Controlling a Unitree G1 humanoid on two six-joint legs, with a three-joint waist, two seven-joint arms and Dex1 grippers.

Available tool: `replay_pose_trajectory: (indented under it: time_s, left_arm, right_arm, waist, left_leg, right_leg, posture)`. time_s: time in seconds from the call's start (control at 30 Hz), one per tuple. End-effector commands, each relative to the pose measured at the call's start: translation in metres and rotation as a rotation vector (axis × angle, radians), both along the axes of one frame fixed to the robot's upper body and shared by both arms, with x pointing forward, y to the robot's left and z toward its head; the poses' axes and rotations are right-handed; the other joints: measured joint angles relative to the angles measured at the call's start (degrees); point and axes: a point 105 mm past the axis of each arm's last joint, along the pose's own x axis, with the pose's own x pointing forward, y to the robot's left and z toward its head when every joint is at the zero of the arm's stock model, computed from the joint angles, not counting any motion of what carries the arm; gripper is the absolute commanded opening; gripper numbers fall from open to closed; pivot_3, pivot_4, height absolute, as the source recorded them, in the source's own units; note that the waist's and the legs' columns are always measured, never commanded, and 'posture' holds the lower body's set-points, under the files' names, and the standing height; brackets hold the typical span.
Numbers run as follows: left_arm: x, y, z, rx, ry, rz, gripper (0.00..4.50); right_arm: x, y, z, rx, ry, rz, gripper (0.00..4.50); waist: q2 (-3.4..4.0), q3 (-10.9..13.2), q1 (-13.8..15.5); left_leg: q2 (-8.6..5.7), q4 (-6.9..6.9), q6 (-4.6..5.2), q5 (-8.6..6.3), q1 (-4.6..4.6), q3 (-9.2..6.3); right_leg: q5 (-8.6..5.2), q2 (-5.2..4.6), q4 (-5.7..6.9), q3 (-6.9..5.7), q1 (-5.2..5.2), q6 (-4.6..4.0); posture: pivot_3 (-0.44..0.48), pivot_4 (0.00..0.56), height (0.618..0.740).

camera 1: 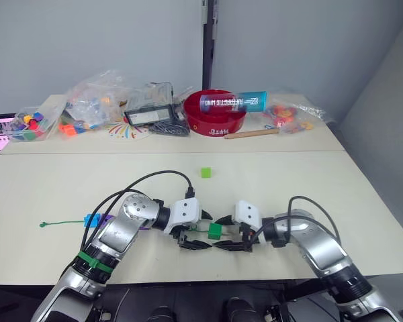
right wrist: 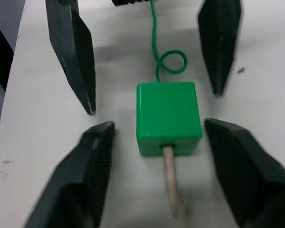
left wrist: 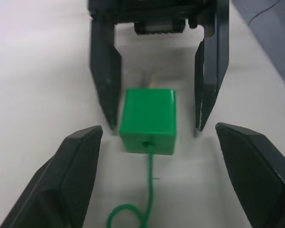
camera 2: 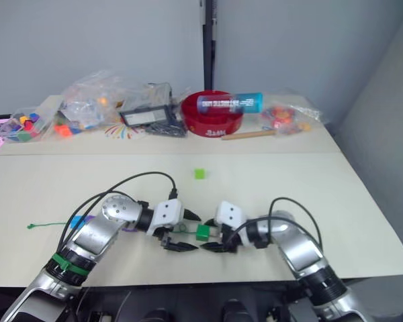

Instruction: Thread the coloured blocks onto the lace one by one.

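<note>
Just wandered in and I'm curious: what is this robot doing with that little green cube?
It is threading blocks onto a lace. The dark green block lies on the table between the left gripper and right gripper, both with jaws open and not holding it. The green lace enters one face and its pale stiff tip pokes out the other. A blue block sits further back along the lace, and a light green block waits loose.

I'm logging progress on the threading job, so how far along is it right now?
Done: blue and purple blocks seem already strung on the lace. In hand: the dark green block has the pale tip through it, lying between the open left gripper and open right gripper. Left: the light green block lies loose on the table.
</note>
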Motion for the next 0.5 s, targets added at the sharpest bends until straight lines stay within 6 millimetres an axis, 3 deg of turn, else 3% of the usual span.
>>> replay_pose_trajectory:
  time_s: [0.03,0.17,0.4,0.5]
  left_arm:
    - [-0.003,-0.008,0.008,-0.022,-0.022,-0.025,3.84]
    - [0.003,-0.017,0.002,-0.028,-0.017,-0.013,3.84]
    - [0.006,-0.022,-0.008,-0.027,0.011,-0.013,3.84]
    - [0.006,-0.019,-0.011,-0.017,0.024,-0.016,2.95]
  right_arm:
    - [-0.002,-0.011,0.014,0.012,-0.035,-0.014,4.47]
    - [-0.005,-0.019,0.010,-0.013,-0.029,-0.028,4.47]
    - [-0.004,-0.015,0.004,-0.017,-0.034,-0.043,4.47]
    - [-0.004,-0.013,0.004,-0.013,-0.035,-0.040,4.50]
  waist:
    - [0.00,0.0,0.0]
    - [0.00,0.0,0.0]
    - [0.00,0.0,-0.2]
    - [0.00,0.0,-0.1]
  left_leg:
    - [0.00,0.00,0.00,0.00,0.00,0.01]
    - [0.00,0.00,0.00,0.00,-0.01,0.00]
    - [0.00,0.00,0.00,0.00,0.02,0.00]
    - [-0.01,0.00,0.00,0.00,0.01,0.01]
  right_leg:
    - [0.00,0.00,-0.01,0.00,0.00,0.00]
    - [0.00,0.01,-0.01,0.00,0.00,0.01]
    - [0.00,0.03,0.02,0.02,0.00,0.00]
    - [0.00,0.02,0.00,0.02,0.00,0.00]
  posture:
    - [0.000,0.150,0.731]
    - [0.000,0.150,0.731]
    - [0.000,0.150,0.731]
    - [0.000,0.150,0.731]
